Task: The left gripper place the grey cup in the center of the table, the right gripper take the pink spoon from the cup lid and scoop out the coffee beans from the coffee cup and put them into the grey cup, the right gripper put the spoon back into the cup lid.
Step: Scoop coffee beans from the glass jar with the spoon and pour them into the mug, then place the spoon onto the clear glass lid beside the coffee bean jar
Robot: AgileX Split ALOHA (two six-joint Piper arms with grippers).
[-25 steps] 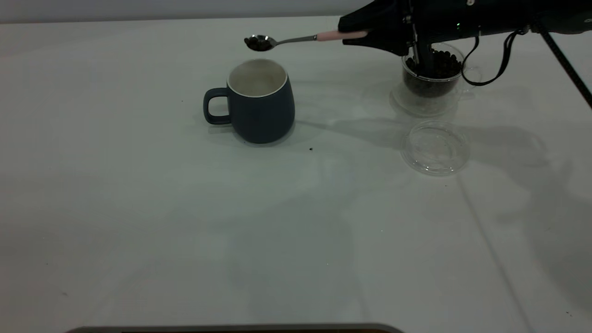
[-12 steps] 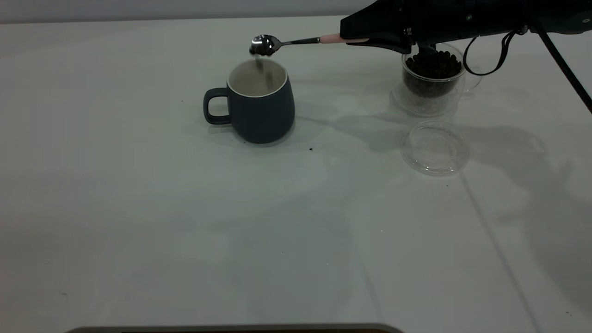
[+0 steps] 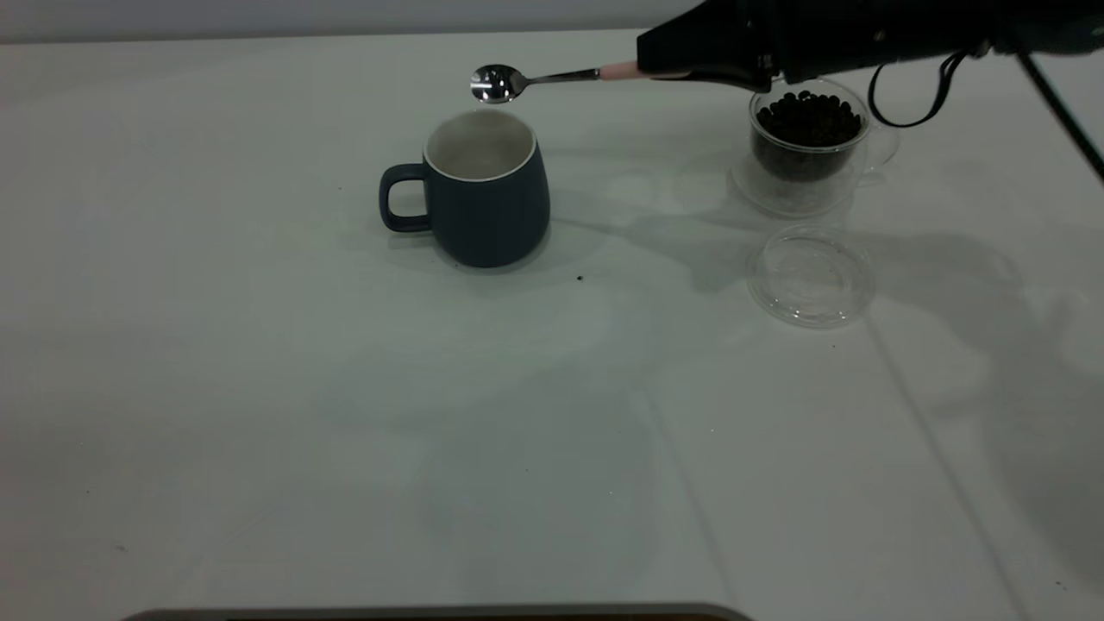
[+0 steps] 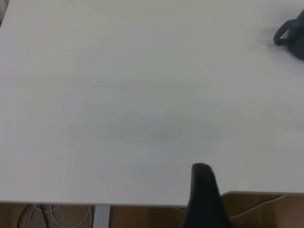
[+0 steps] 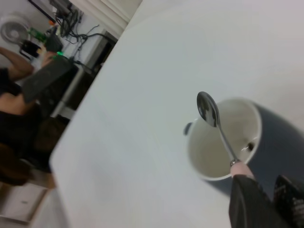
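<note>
The grey cup [image 3: 487,190] stands upright mid-table, handle to the left. My right gripper [image 3: 664,62] is shut on the pink spoon [image 3: 552,78] by its pink handle and holds it level above the cup's far rim. The spoon's bowl [image 3: 493,84] is turned on its side and looks empty. In the right wrist view the spoon [image 5: 214,121] hangs over the cup [image 5: 228,142], with a few coffee beans [image 5: 248,146] inside. The coffee cup [image 3: 806,142] full of beans [image 3: 809,116] stands at the right, the empty cup lid [image 3: 811,276] in front of it. One left finger [image 4: 204,199] shows at the table's edge.
The white table [image 3: 345,414] has a dark speck [image 3: 579,278] right of the grey cup. A black cable [image 3: 914,112] hangs from the right arm beside the coffee cup. In the left wrist view the grey cup's handle [image 4: 285,35] shows far off.
The spoon was level and loaded with beans over the grey cup; it rolled, the beans fell into the cup, and its bowl now shows empty. The right arm shifted slightly right.
</note>
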